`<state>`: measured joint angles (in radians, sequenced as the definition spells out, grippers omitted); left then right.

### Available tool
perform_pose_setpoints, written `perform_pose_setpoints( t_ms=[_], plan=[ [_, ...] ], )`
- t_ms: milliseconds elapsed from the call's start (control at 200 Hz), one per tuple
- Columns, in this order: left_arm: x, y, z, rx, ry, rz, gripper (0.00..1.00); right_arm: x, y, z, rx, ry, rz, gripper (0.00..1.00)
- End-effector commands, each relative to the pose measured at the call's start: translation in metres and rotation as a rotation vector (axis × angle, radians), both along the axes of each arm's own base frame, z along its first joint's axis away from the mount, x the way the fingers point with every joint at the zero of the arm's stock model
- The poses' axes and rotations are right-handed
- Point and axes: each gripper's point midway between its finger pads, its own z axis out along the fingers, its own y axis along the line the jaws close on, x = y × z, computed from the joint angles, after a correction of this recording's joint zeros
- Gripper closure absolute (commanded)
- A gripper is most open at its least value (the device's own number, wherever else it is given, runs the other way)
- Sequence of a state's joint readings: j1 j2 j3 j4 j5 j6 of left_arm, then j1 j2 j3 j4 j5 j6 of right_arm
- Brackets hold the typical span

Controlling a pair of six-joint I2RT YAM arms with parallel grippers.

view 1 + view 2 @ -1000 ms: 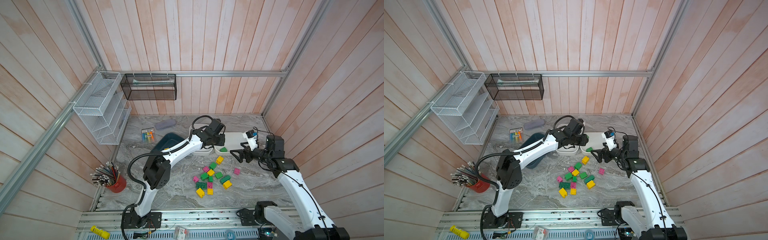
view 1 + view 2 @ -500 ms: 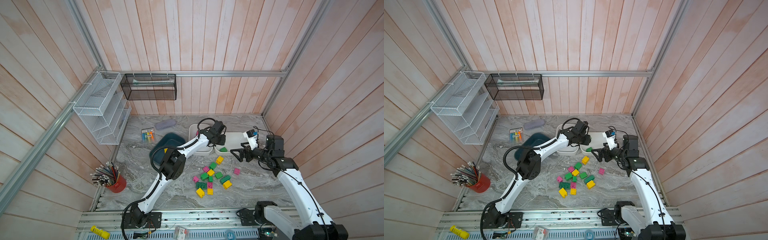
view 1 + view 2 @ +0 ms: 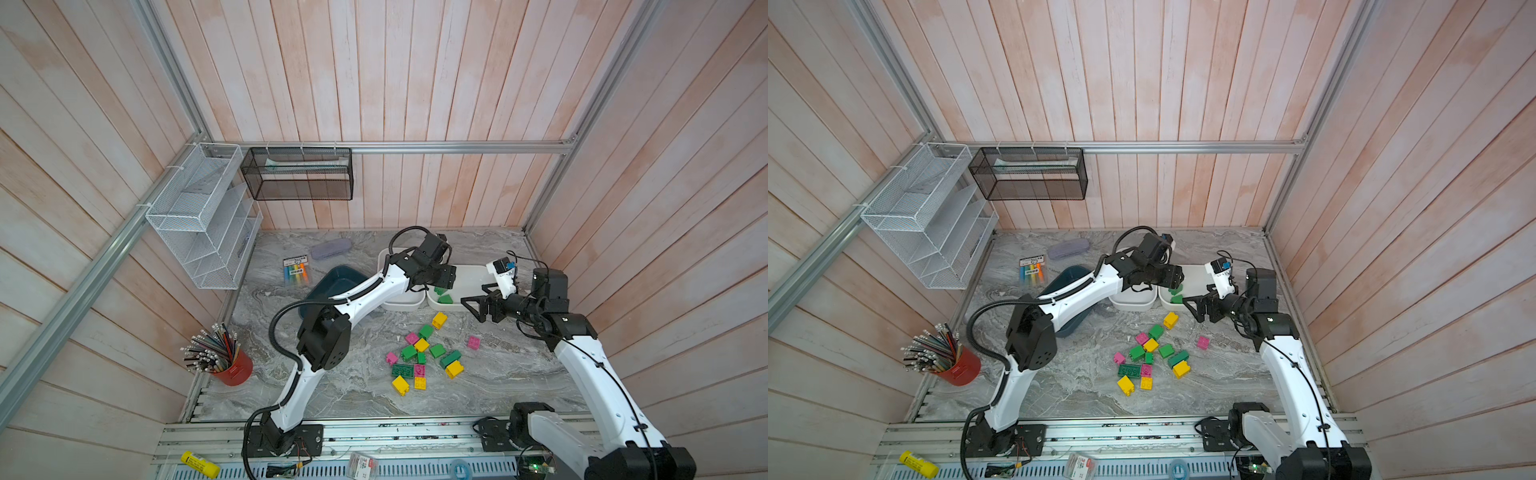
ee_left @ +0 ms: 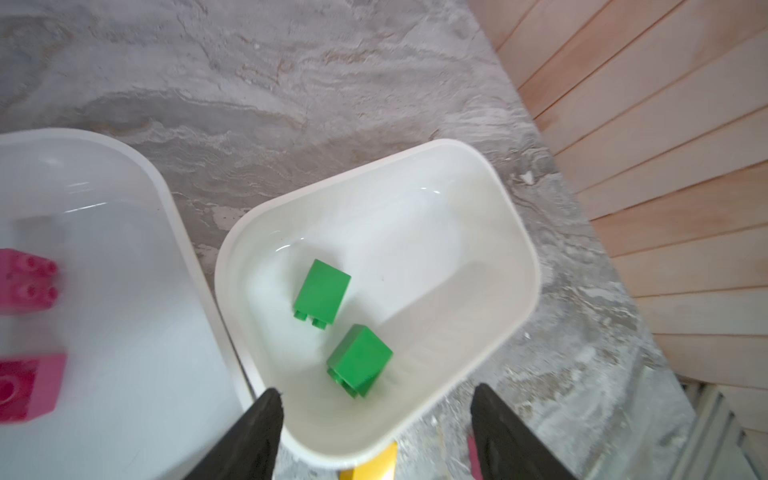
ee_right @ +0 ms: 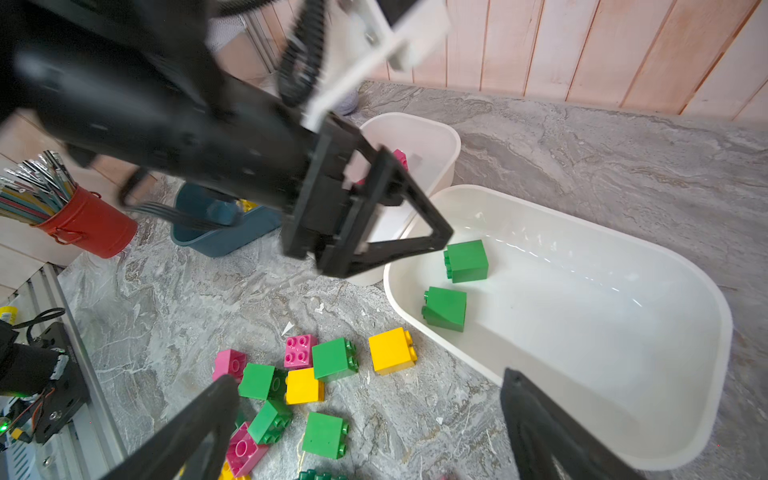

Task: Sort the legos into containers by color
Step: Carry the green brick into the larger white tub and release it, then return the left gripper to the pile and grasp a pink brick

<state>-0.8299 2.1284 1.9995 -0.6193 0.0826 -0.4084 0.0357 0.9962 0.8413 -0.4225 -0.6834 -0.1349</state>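
Spanning the cell, the grey marbled tabletop (image 3: 353,390) carries three shallow plastic tubs along its far side: a dark teal-blue rounded tub (image 3: 336,280) on the left, a white rounded tub (image 3: 401,306) in the middle, and a second white rounded tub (image 3: 478,274) on the right, just beside it.

The left gripper (image 4: 376,391) hangs over the near left corner of the right white tub. This is where the change lies. A second ago its jaws were nearly closed and only one green brick showed in that tub. Now the jaws stand apart with nothing between them, and two bricks lie on the tub floor: a chunky green studded brick (image 4: 322,291) on its side and a second green cube brick (image 4: 359,359) just beside it. I judge that one of them has just been dropped, so the green count goes up by one and this arm is free for another pick.

The right gripper (image 3: 471,308) hovers near that tub's near edge, jaws spread wide and empty.

Two pink studded bricks (image 4: 27,282) sit in the middle white tub.

On the near side, the loose pile of yellow, green and pink bricks (image 3: 419,353) remains unsorted, with a lone pink brick (image 3: 473,342) to its right.
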Motion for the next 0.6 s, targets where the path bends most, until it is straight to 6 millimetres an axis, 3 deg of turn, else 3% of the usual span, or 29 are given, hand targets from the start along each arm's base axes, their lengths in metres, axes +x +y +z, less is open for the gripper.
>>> perform_pose_setpoints(
  t_ms=[0, 165, 325, 595],
  plan=[
    [-0.042, 0.021, 0.018, 0.017, 0.023, -0.05, 0.25, -0.008, 0.003, 0.007, 0.017, -0.007, 0.027, 0.02],
    [-0.1, 0.063, 0.007, 0.061, 0.092, -0.086, 0.25, -0.012, 0.005, 0.007, 0.026, -0.003, 0.042, 0.02],
    [-0.153, 0.1, -0.02, 0.082, 0.169, -0.176, 0.25, -0.016, 0.009, 0.003, 0.043, 0.011, 0.061, 0.02],
    [-0.186, 0.156, -0.071, 0.216, 0.232, -0.148, 0.25, -0.02, 0.018, -0.005, 0.044, 0.031, 0.092, 0.02]
  ],
)
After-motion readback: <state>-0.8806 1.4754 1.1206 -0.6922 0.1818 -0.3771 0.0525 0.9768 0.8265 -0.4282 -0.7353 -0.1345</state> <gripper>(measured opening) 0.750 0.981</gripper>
